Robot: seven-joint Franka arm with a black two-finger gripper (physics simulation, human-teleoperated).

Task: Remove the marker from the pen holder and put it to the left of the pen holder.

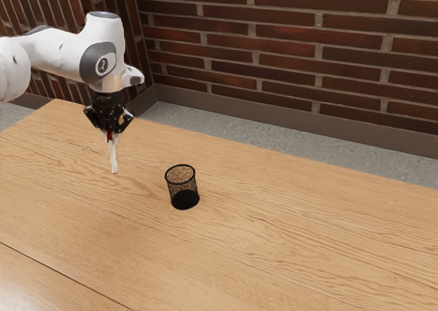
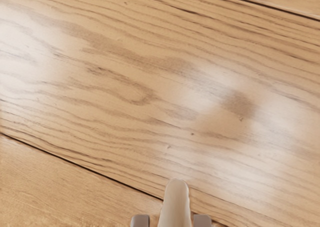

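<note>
In the exterior view my gripper [image 1: 110, 131] points down, shut on the marker [image 1: 113, 156], which is white with some red and hangs nearly upright beneath it. Whether the marker's lower tip touches the table cannot be told. The black mesh pen holder [image 1: 183, 188] stands upright on the table, apart from the marker and toward the exterior view's right. In the wrist view the pale end of the marker [image 2: 175, 207] lies between the two fingertips of the gripper [image 2: 171, 221].
The wooden table [image 1: 287, 235] extends around the pen holder, with dark seams between its boards. A brick wall [image 1: 287, 44] rises behind it, beyond a strip of grey floor.
</note>
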